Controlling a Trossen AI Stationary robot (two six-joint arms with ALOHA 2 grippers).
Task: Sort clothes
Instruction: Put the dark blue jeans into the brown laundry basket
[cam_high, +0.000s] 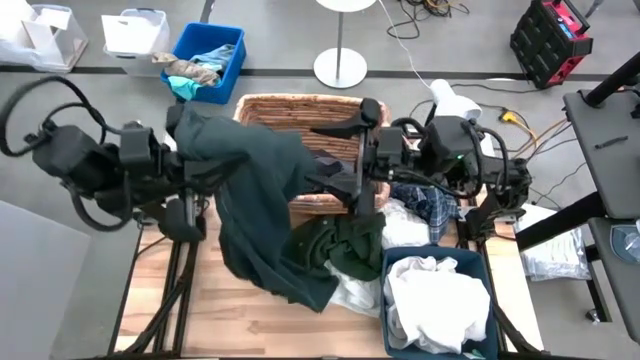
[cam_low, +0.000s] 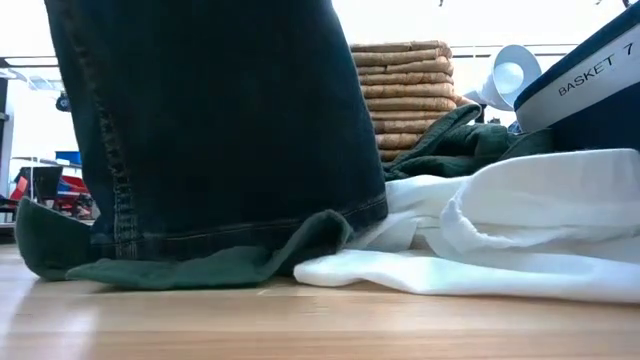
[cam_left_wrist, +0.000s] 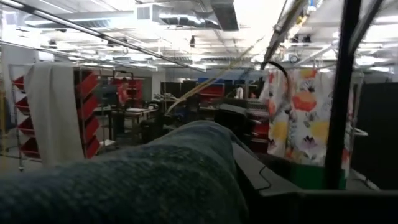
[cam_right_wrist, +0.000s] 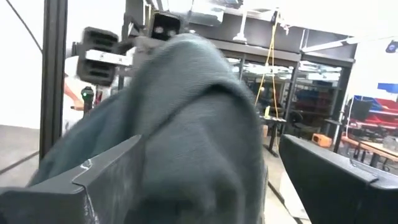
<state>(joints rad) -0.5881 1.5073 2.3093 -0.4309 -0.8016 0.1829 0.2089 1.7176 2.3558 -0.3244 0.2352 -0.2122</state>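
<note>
A large dark green garment (cam_high: 262, 205) hangs from my left gripper (cam_high: 183, 125), which is raised at the table's left. The cloth covers its fingers in the high view and the left wrist view (cam_left_wrist: 155, 180). The garment's lower hem (cam_low: 200, 265) lies on the table. My right gripper (cam_high: 330, 160) is open over the wicker basket (cam_high: 300, 108). Its fingers (cam_right_wrist: 81, 180) stand on either side of a raised fold of the garment (cam_right_wrist: 186, 124); whether they touch it, I cannot tell. More clothes are piled at the table's middle: dark green (cam_high: 345, 245), navy plaid (cam_high: 432, 205), white (cam_high: 352, 295). My left gripper holds the dark green garment by an upper part (cam_high: 195, 125), but the cloth drapes over the fingers and hides the place of contact. The garment hangs below the gripper like a curtain (cam_low: 220, 120), slack, with its hem on the table.
A blue bin (cam_high: 470, 262) marked BASKET 7, holding white clothes (cam_high: 435, 300), stands at the near right. A blue bin (cam_high: 232, 60) with rags and a white bin (cam_high: 135, 30) stand beyond the table's far left. A lamp base (cam_high: 340, 68) stands behind the basket.
</note>
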